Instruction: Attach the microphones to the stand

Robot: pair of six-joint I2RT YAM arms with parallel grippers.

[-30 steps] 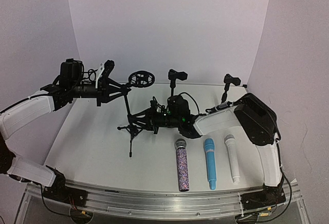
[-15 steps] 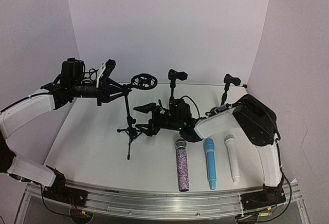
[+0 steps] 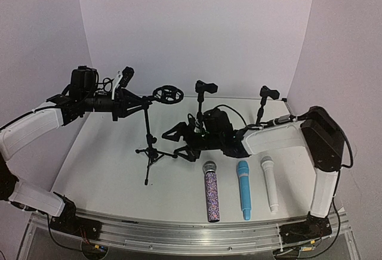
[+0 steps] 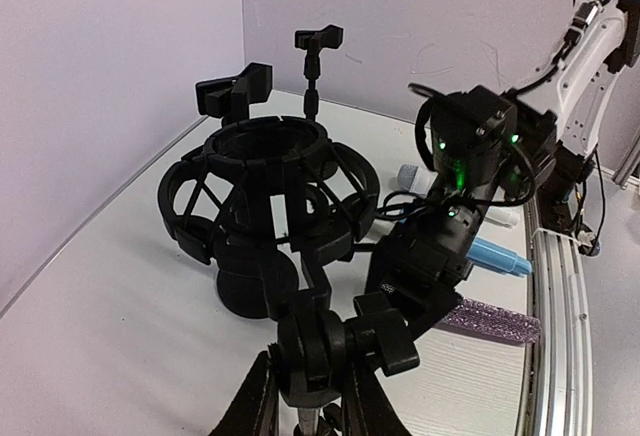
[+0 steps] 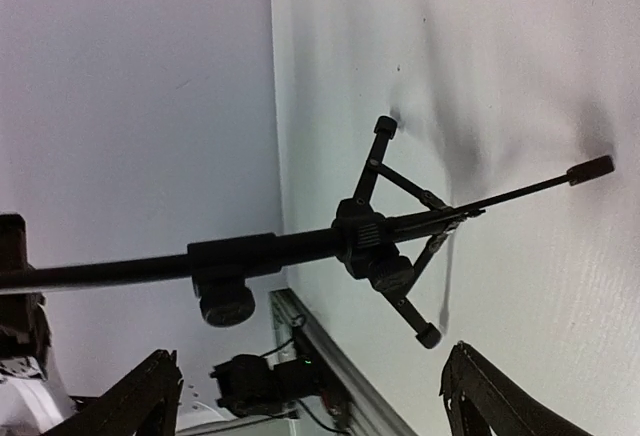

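Black tripod stand point(image 3: 147, 133), R gripper point(image 3: 178, 144) by base, clip stands point(image 3: 201, 96) behind, mics point(image 3: 243, 188) near

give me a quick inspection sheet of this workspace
surface: white table
job's things: glittery purple microphone, light blue microphone, white microphone lie side by side, unattached; tripod stand with empty shock mount; two empty clip stands at back
clutter: nothing seen
grippers: left tool shut on tripod stand; right tool open by its legs
cables: black cable looped by right tool
surroundings: pale walls, metal rail at near edge
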